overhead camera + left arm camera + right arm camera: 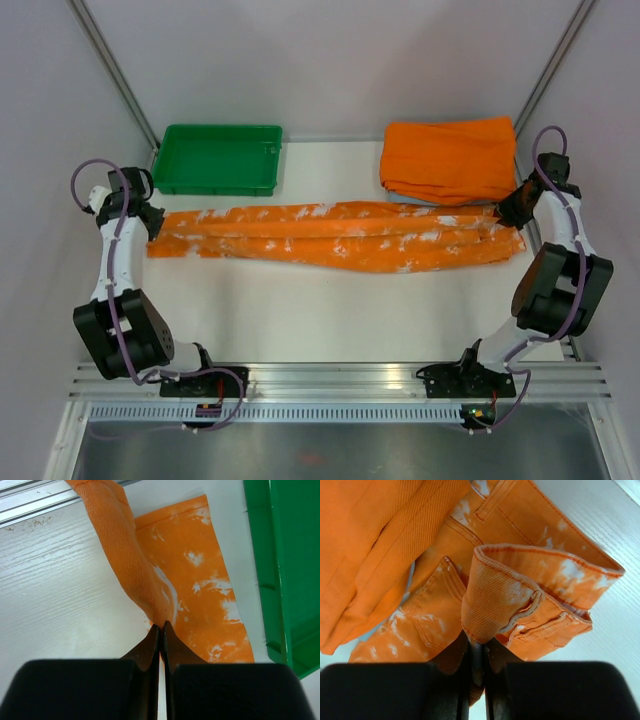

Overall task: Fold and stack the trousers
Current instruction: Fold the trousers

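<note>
**Item: trousers stretched between both grippers**

1. Long orange cloth trousers with white blotchy splashes (340,235). I see them laid lengthwise across the middle of the white table (330,310), folded into a narrow band with the leg ends at the left and the waistband at the right.
2. Left gripper (161,627). Its fingers are pressed together on a raised fold of a leg hem, and the rest of that hem lies flat just right of the fingers.
3. Right gripper (476,645). It is clamped on a lifted, curled fold of the waistband at the far right end.
4. Green rectangular plastic tray (220,128). It sits just behind the leg ends and does not touch them.
5. Plain orange folded cloth (450,160). It lies behind the waist end, its front edge meeting the trousers.
</note>
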You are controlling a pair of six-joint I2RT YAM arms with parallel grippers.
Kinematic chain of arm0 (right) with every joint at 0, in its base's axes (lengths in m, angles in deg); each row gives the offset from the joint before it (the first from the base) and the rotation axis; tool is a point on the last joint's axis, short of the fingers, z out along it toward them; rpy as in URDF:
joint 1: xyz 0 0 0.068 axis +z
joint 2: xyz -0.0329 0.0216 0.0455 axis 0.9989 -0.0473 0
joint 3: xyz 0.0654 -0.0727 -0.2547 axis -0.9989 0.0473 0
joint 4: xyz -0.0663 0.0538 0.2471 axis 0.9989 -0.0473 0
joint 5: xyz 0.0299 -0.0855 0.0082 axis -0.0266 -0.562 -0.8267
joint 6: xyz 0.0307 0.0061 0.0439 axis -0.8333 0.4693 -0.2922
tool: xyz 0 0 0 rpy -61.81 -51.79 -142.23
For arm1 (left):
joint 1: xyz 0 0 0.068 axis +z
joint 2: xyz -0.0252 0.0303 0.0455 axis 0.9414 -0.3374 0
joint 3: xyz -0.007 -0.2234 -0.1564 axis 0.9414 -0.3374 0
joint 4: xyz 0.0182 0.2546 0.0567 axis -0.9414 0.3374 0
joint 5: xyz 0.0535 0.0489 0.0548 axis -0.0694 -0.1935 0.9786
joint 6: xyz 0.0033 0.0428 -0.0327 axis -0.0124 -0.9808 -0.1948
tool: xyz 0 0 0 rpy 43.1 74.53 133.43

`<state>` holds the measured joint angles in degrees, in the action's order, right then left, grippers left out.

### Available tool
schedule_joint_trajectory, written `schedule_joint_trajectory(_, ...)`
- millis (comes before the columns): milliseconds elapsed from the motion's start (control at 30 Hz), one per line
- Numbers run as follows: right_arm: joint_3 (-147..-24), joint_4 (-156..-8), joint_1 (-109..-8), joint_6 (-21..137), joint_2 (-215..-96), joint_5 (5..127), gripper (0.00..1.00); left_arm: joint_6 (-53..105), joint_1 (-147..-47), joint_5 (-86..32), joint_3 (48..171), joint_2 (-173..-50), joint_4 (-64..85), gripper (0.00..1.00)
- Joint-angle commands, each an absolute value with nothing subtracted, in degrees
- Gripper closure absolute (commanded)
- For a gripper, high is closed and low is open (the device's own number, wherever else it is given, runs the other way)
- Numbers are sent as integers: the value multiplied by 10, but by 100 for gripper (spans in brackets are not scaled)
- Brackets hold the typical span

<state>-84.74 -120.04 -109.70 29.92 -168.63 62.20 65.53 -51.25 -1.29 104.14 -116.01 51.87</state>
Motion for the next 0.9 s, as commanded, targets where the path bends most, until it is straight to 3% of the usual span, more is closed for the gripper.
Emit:
schedule_joint_trajectory(0, -894, -1109, -1116, 329, -1716, 536, 100, 649, -489, 99, 1078, -1174, 470, 98)
schedule_joint_trajectory(800, -926, -1049, -1073, 348, -1842, 530, 100, 644, -509, 116, 1174, -1375, 456, 98)
schedule_joint_trajectory(867, -936, -1051, -1072, 350, -1859, 540, 100, 641, -509, 110, 1185, -1389, 458, 93)
